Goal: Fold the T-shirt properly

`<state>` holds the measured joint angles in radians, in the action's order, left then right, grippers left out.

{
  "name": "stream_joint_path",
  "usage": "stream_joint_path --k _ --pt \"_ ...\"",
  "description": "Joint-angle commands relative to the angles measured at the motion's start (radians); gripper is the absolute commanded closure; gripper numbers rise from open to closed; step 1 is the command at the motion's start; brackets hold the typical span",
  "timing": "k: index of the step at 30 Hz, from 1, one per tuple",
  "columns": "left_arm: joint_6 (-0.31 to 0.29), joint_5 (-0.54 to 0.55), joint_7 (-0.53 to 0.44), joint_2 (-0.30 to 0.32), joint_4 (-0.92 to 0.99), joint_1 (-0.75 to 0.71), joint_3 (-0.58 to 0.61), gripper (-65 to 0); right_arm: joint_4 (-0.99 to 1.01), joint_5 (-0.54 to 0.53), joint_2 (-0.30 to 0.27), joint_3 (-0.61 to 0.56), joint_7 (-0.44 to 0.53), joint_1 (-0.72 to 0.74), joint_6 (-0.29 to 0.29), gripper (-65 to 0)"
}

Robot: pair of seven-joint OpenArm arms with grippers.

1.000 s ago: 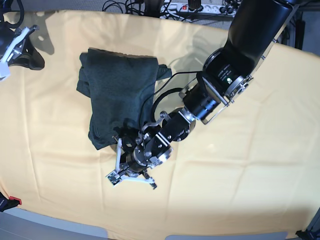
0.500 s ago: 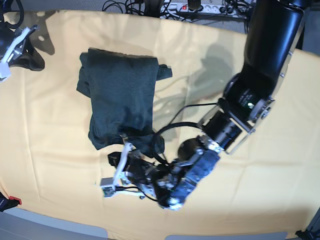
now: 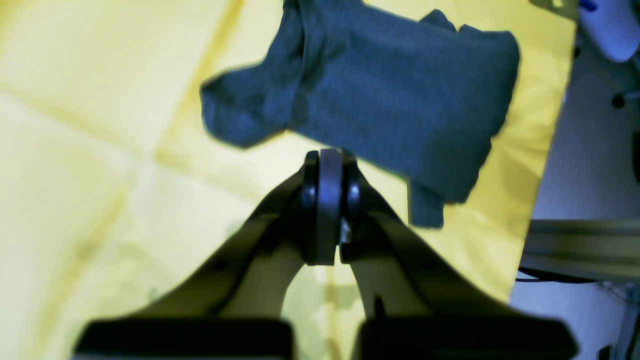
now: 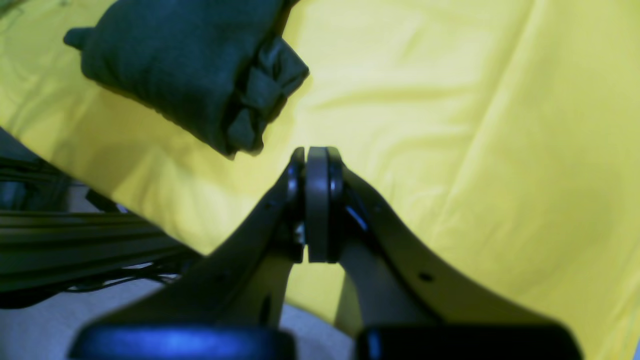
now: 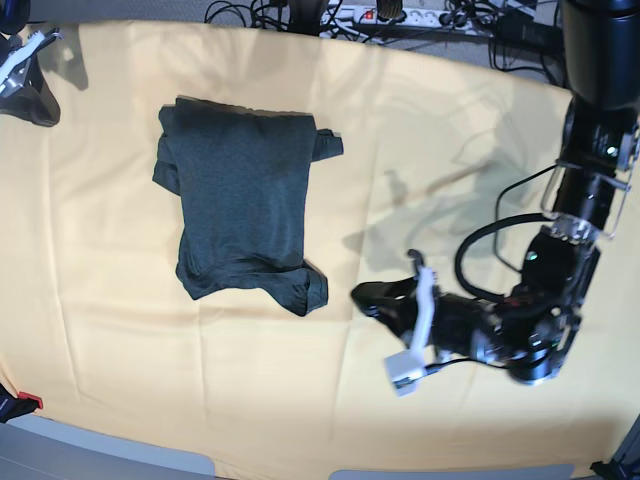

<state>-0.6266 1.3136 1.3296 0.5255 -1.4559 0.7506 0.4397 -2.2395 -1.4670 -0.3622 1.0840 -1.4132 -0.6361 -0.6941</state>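
The T-shirt (image 5: pixel 240 195) lies folded into a dark grey-green rectangle on the left half of the yellow tablecloth (image 5: pixel 130 330), with a small flap sticking out at its upper right corner and a bunched lower right corner. My left gripper (image 5: pixel 364 297) is shut and empty, well above the cloth just right of the shirt's lower corner and clear of it. In the left wrist view the shirt (image 3: pixel 385 85) sits just beyond the shut gripper (image 3: pixel 325 155). My right gripper (image 5: pixel 22 68) hangs shut over the far left corner. Its own view shows it (image 4: pixel 316 152) shut, with the shirt (image 4: pixel 180 65) off to the upper left.
A power strip and cables (image 5: pixel 385 14) run along the table's back edge. A small red item (image 5: pixel 28 402) sits at the front left corner. The grey table edge (image 5: pixel 110 452) shows along the front. The left arm's black cable (image 5: pixel 480 240) loops above the cloth on the right.
The left arm has pulled away from the shirt's lower corner toward the right. The shirt stays folded on the cloth. The right gripper has shifted slightly up and left.
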Motion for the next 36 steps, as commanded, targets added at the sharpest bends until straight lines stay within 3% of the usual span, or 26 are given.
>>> stream_joint_path --k 1,5,11,15,20,26,32,36 --pt "-0.01 0.051 0.004 0.037 -0.043 0.011 -0.049 0.0 -0.013 -0.017 -0.014 0.016 0.017 -0.013 -0.004 0.0" --pt "-0.033 0.161 0.048 0.169 -0.175 -0.09 -0.196 0.0 -0.013 -0.017 -0.014 0.031 0.017 -0.061 -0.004 0.0" --pt "-0.03 0.17 0.063 0.367 -0.359 -0.291 -0.384 0.0 -0.013 -0.017 -0.011 0.095 0.017 -0.142 -0.004 0.0" --pt "-0.005 0.17 0.067 0.469 -0.468 -0.459 -0.529 0.0 -0.013 -0.017 0.03 0.163 0.017 -0.208 -0.004 0.0" --pt "0.013 0.17 0.067 0.545 -0.569 -0.706 -0.7 0.0 -0.013 -0.017 0.119 0.2 0.017 -0.293 -0.004 0.0" --pt "0.014 0.17 0.067 0.563 -0.689 -1.052 -0.918 0.0 -0.013 -0.017 0.212 0.2 0.017 -0.396 -0.004 0.0" --pt "0.017 0.17 0.067 0.549 -0.811 -1.418 -1.077 0.0 -0.012 -0.017 0.25 0.2 0.017 -0.506 -0.004 0.0" --pt "0.016 0.17 0.067 0.494 -0.846 -1.653 -1.136 0.0 -0.011 -0.017 0.251 0.2 0.017 -0.572 -0.004 0.0"
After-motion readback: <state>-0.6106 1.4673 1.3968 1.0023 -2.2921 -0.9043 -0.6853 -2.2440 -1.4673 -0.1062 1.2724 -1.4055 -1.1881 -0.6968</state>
